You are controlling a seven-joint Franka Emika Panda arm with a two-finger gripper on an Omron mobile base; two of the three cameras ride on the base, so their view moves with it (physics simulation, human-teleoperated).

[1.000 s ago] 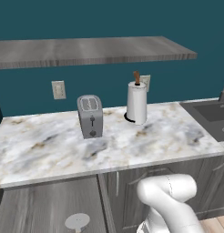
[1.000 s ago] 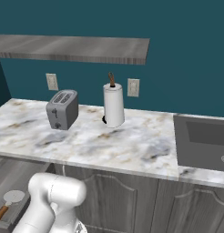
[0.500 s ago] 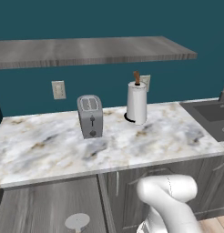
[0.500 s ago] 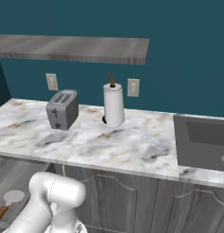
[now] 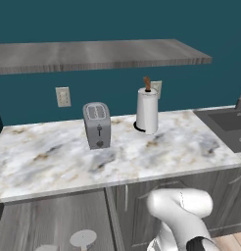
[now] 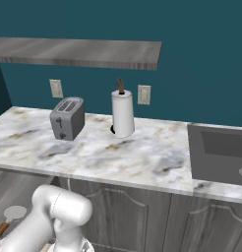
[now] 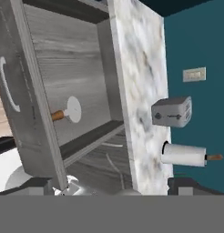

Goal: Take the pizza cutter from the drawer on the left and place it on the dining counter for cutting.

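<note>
Your drawer stands open with the pizza cutter lying inside; you can't tell whether the gripper is spread or closed.

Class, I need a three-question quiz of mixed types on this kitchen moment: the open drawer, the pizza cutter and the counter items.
1. True or false: the drawer is open.
2. The pizza cutter lies: A) on the counter B) inside the drawer C) in the sink
3. What stands between the toaster and the sink?

Key: 1 true; 2 B; 3 the paper towel holder.
</note>
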